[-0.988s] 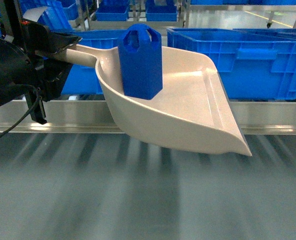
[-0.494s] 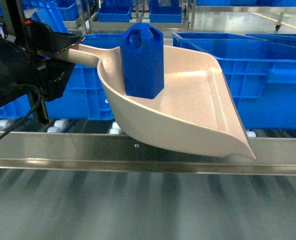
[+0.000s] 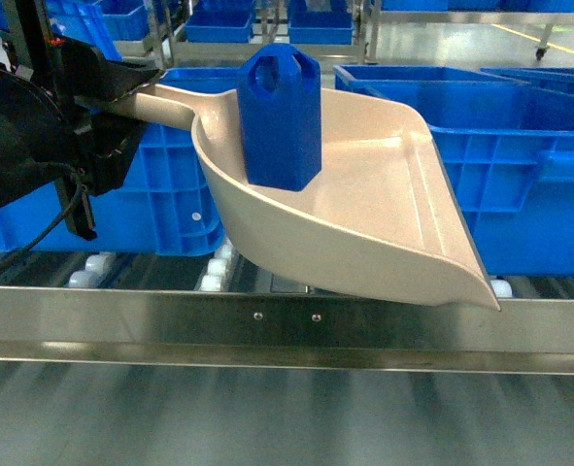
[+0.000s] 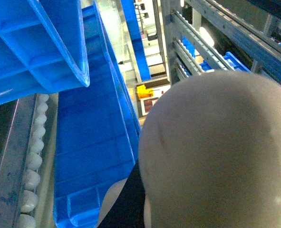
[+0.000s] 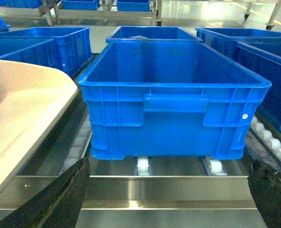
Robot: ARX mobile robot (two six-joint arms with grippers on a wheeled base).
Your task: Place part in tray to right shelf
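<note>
Head view: left gripper (image 3: pixel 121 92), jaws pinching the handle, holds the tray (image 3: pixel 364 223) over the shelf (image 3: pixel 287 325) rail, lip pointing right and near. Part (image 3: pixel 280 116) stands upright inside. Right gripper (image 5: pixel 166 190) jaws spread, holding nothing.

The tray (image 3: pixel 364 214) handle's end is buried in the left pincer (image 3: pixel 107 102); the right pincer's fingertips (image 5: pixel 69 190) are cropped below

- Beyond the right shelf's front rail (image 3: pixel 287 325), blue crates (image 5: pixel 173 99) stand close together, blocking passage.
- Between the crates a narrow gap shows white rollers (image 3: pixel 212 272).
- The tray (image 3: pixel 364 214) overhangs the rail, seemingly without touching.
</note>
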